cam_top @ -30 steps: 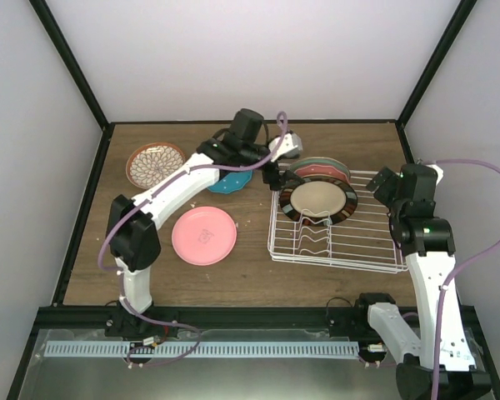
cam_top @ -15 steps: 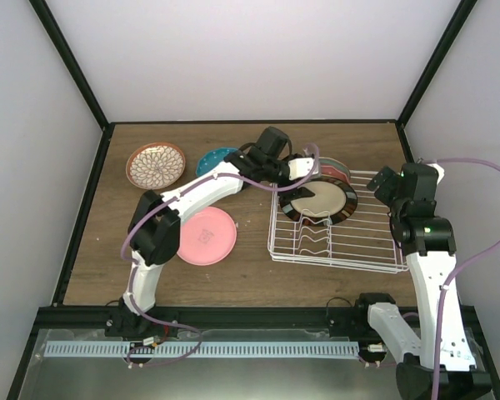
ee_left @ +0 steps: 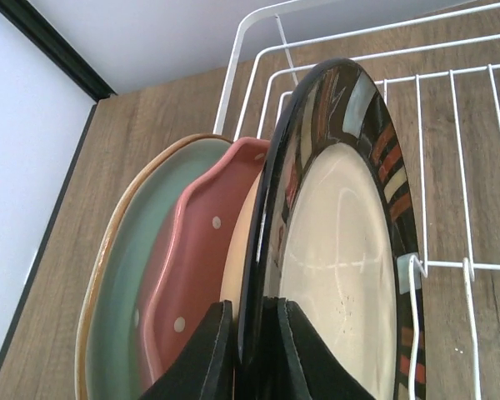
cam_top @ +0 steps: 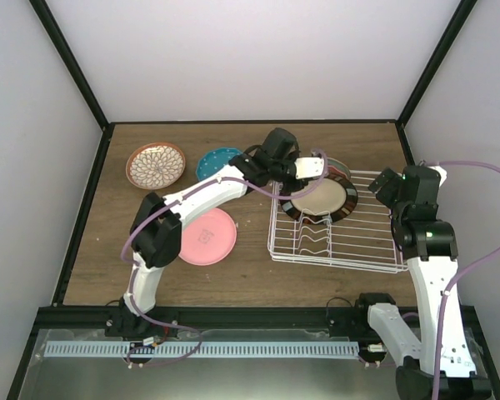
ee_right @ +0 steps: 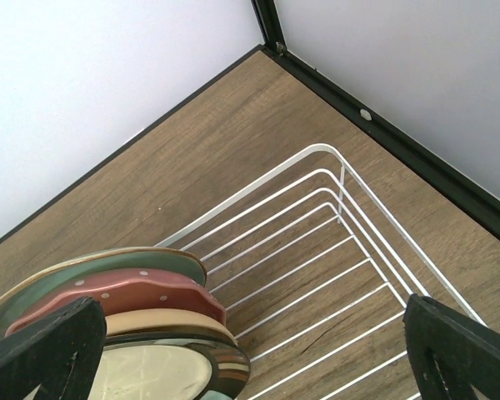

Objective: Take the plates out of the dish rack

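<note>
Left wrist reveals left hand pinching the tan plate.

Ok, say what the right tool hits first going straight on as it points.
Probably the dish rack: its bare wire floor lies ahead of the open right tool, the plates left of that line. Depth unclear.

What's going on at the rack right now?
The left gripper straddles the rim of the tan dark-rimmed plate, frontmost of four standing in the dish rack; whether it has clamped isn't clear. The plain beige plate, red-pink dotted plate and pale green plate stand behind it. The right gripper hangs open over the rack's far right corner. The pink plate, teal plate and petal-patterned plate lie on the table.
</note>
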Controlling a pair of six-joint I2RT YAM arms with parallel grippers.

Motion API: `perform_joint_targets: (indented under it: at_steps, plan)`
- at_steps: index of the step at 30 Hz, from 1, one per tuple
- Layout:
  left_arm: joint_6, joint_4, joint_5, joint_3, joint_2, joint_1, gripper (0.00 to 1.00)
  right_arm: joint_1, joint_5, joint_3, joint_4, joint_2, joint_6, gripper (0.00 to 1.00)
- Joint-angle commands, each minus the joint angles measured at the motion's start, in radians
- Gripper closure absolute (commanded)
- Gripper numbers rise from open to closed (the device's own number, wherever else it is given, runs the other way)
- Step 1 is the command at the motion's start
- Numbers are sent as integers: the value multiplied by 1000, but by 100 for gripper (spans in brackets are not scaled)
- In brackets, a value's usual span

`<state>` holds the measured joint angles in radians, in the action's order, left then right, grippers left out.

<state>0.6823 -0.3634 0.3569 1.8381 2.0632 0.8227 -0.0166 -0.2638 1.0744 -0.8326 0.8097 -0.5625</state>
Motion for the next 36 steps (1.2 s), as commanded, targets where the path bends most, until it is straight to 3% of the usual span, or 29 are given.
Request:
perform_joint_targets:
  at_steps: [1, 25, 31, 36]
  plan:
    - [-32, 70, -30, 5, -64, 52, 96, -5, -14, 22, -10, -16, -18, 0]
    - [-84, 105, -90, 40, -286, 75, 96, -5, 25, -13, 23, -13, -13, 0]
    - [-346, 153, -50, 43, -373, -62, 96, -5, 22, -17, 25, -18, -4, 0]
    - [-747, 284, 91, -65, -501, -321, 96, -5, 27, -24, 33, -15, 0, 0]
